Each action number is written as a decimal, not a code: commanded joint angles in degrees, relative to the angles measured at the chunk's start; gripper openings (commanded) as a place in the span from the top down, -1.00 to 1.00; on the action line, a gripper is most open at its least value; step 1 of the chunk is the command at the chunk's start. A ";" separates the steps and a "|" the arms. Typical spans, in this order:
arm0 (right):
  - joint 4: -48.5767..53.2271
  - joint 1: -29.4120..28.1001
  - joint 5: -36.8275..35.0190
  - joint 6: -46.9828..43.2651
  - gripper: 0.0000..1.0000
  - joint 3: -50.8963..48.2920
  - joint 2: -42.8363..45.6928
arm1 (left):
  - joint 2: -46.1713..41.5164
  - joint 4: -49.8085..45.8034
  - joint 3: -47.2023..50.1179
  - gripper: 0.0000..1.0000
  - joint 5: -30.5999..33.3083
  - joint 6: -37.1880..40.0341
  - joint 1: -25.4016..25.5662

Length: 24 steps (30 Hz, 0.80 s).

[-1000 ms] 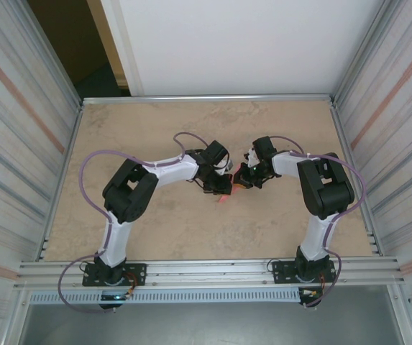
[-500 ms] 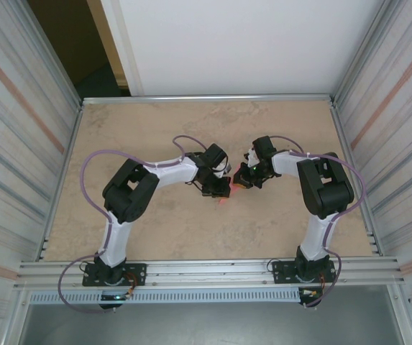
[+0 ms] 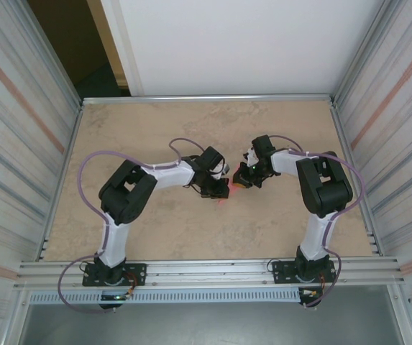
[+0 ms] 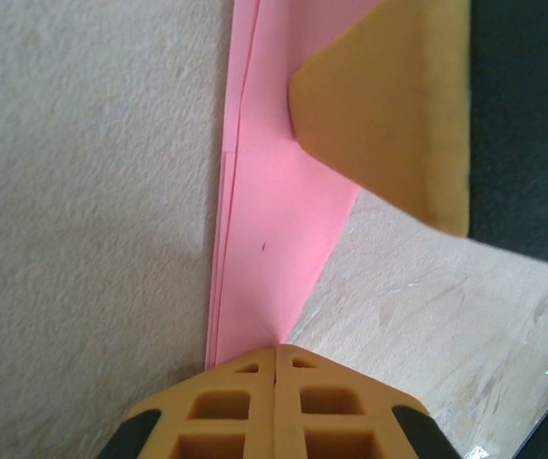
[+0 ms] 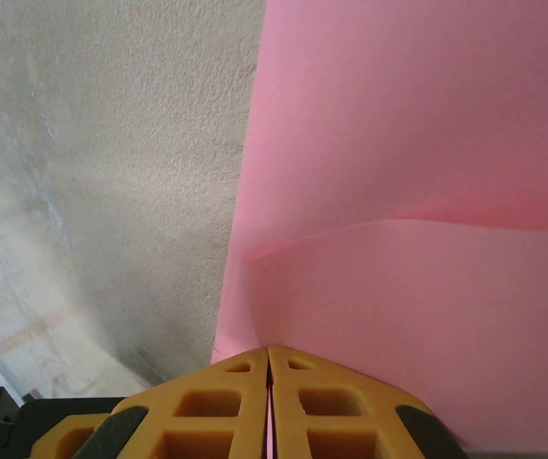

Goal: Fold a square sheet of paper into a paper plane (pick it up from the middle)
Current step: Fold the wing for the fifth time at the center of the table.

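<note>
Tabletop [image 3: 155,122]: left arm [image 3: 170,171], right arm [image 3: 292,164] bent inward, jaws both pressing on seemingly folded paper [image 4: 283,220]

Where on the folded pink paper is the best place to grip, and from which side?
Probably the thin ends, jaws closing flat across the layers, one gripper from each side. The pink paper is a folded wedge tapering to a corner; the left gripper is pressing on that corner and the right gripper on the wider part opposite.

One table [image 3: 155,122]; on it two arms (left arm [image 3: 130,192], right arm [image 3: 322,188]), two hands (left hand [image 4: 275,354], right hand [image 5: 269,354]), and at the table's middle seemingly one pink paper [image 4: 274,220].
</note>
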<state>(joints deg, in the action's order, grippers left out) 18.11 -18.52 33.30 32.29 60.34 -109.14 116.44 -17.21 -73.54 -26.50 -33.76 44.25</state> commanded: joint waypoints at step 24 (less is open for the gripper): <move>3.67 -5.17 -4.53 1.90 0.79 -1.22 -0.24 | -17.26 1.27 11.16 0.88 1.31 -3.00 -1.62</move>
<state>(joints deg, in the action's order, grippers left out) 18.39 -21.41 32.38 32.60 60.99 -109.03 99.44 -20.21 -60.88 -25.08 -35.03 42.81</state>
